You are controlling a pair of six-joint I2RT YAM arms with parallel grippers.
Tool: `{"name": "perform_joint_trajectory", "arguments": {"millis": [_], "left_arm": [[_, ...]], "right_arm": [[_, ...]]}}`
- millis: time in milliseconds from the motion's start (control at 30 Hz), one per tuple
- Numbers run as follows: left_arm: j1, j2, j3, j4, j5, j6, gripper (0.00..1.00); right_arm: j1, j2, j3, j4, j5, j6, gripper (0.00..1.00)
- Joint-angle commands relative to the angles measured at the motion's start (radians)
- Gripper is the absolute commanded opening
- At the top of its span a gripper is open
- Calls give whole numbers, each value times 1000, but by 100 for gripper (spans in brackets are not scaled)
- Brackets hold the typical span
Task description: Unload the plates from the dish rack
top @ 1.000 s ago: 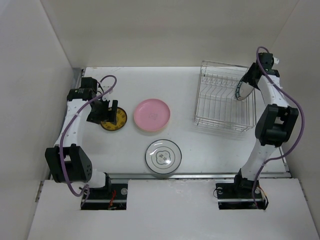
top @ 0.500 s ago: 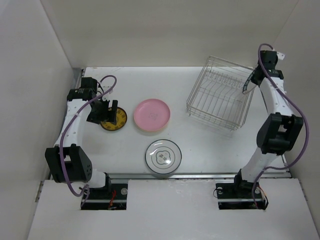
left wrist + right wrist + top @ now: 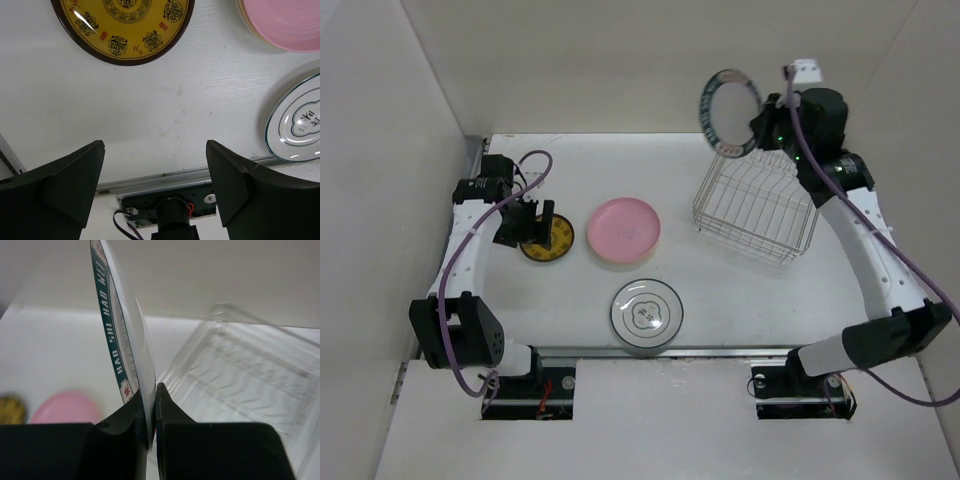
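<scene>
Gripping the round white teal-lettered plate (image 3: 730, 112) in the right claw (image 3: 761, 129), upright on edge, face turned leftward, raised above the silver wire dish rack (image 3: 755, 205). Hovering with left claw (image 3: 155, 152) spread open over the white counter (image 3: 720, 300).

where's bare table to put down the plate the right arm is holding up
Bare patches: the gap between the pink plate and the dish rack; the far strip behind the pink plate; the near stretch right of the dark-rimmed plate, in front of the rack. Crowded on the left, where the yellow plate sits by the left pincer.
</scene>
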Motion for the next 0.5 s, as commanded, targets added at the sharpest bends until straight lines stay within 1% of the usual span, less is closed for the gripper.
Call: {"name": "perform_joint_trajectory", "arguments": {"millis": [0, 33, 100, 133, 167, 233, 267, 333, 467], "left_arm": [[3, -59, -21, 6, -31, -3, 80], [3, -59, -21, 6, -31, -3, 80], [3, -59, -21, 6, -31, -3, 80], [3, -59, -21, 6, -40, -12, 80], [3, -50, -21, 6, -40, -12, 80], [3, -50, -21, 6, -49, -12, 80], [3, -50, -21, 6, -49, -12, 80], [3, -50, -30, 6, -49, -12, 80], [3, -50, -30, 6, -49, -12, 80]], "right_arm": [[78, 105, -99, -79, -561, -100, 0], [162, 125, -116, -101, -673, -132, 0], [254, 177, -164, -159, -709, -224, 0], [293, 193, -185, -159, -726, -238, 0], [346, 210, -204, -179, -782, -253, 0], [377, 269, -239, -226, -838, -282, 0], [386, 286, -248, -239, -885, -301, 0], [396, 309, -294, -248, -933, -319, 0], [396, 299, -385, -248, -1034, -358, 0]]}}
